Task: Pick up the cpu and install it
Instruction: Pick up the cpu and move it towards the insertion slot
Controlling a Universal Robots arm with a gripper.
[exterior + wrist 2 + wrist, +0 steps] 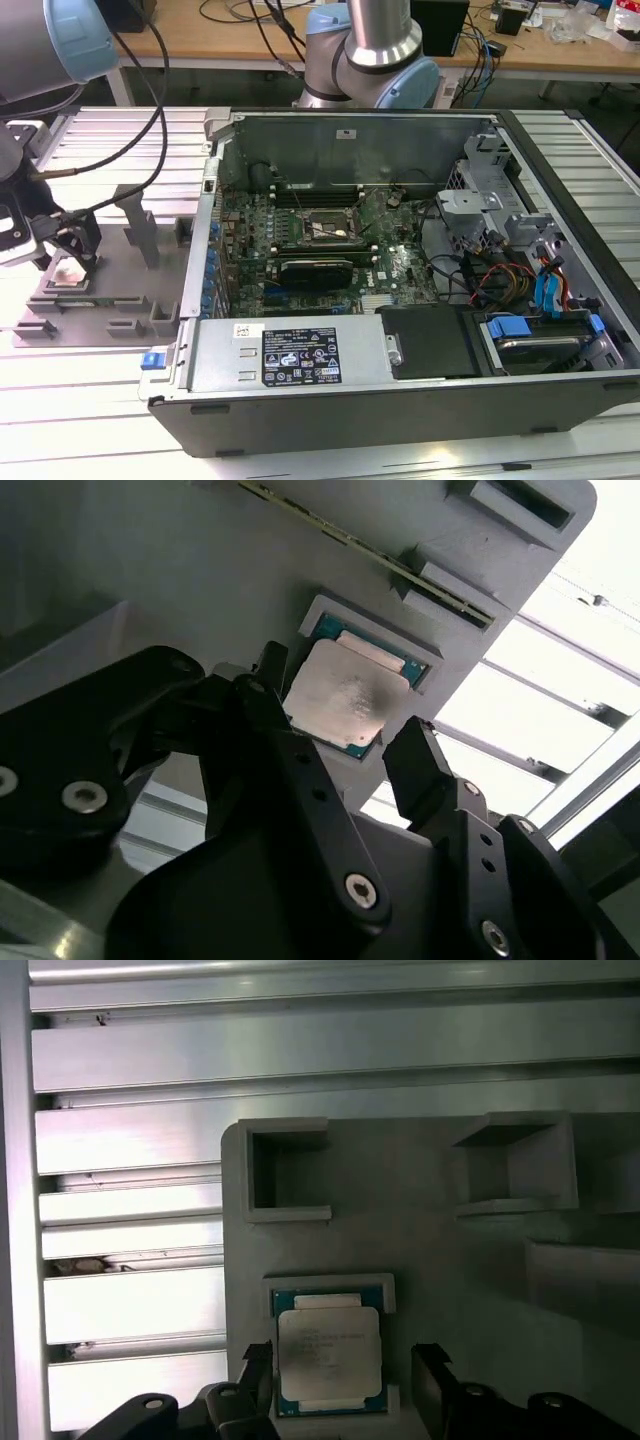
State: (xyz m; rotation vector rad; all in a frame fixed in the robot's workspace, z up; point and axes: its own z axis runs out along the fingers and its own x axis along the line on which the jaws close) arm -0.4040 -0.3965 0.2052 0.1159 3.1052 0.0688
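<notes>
Has an arm [378,25] of shiny silver tube with big round light-blue caps [80,30] at the joints, and thin black cables [160,115] looping along it. Ends in a black gripper [338,705] with two thick black fingers [300,770], wide at the base and square and blocky at the tips. Dotted with small round silver screws [85,797], each with a little hole in the middle, set into the smooth black parts.
</notes>
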